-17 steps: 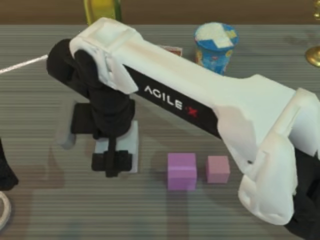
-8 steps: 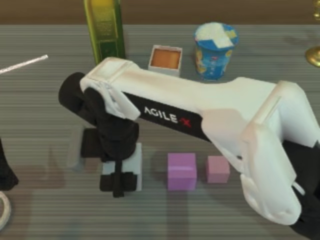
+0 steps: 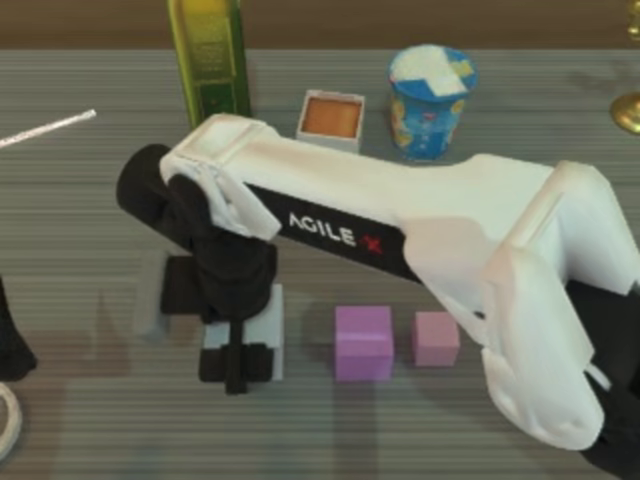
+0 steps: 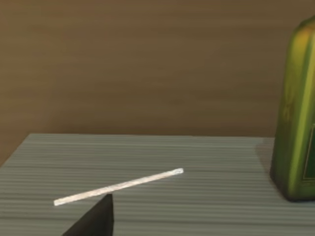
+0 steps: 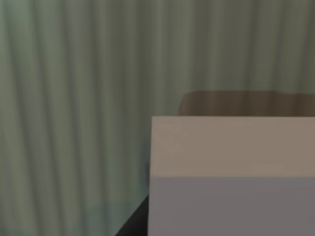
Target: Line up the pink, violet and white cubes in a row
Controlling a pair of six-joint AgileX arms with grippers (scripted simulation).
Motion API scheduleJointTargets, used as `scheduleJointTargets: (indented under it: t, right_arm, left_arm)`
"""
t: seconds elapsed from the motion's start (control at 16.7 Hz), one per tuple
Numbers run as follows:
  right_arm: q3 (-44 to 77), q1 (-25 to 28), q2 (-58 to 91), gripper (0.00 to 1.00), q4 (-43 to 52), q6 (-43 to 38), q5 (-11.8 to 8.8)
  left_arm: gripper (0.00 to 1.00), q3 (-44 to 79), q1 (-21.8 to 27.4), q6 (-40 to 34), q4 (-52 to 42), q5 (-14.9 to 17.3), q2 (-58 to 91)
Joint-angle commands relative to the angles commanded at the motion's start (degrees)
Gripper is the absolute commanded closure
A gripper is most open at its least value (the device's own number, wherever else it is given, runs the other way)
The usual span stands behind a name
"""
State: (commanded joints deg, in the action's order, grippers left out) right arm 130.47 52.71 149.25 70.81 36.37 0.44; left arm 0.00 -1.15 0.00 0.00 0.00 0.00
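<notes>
Right arm stretched low across the surface (image 3: pixel 90 200), right pincer (image 3: pixel 236 362) pointing down, pinching the white cube (image 3: pixel 270 330) left of the violet cube (image 3: pixel 362 342).

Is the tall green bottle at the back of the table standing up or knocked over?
Upright. The tall green bottle stands on its base on the table in the top view and in the left wrist view.

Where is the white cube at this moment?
In the top view the white cube stands left of centre on the table, under the right gripper, in line with the violet cube and the pink cube to its right.
</notes>
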Motion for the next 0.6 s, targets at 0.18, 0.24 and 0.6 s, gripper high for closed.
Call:
scheduleJointTargets:
  t: [0.18,0.24,0.6]
  right_arm:
    - [0.0,0.0,0.0,0.47,0.0,0.0,0.0]
    - [0.0,0.0,0.0,0.4,0.0,0.0,0.0]
    - [0.0,0.0,0.0,0.0,0.0,0.0,0.0]
  left_arm:
    - [0.0,0.0,0.0,0.0,0.0,0.0,0.0]
    - [0.0,0.0,0.0,0.0,0.0,0.0,0.0]
    - [0.0,0.0,0.0,0.0,0.0,0.0,0.0]
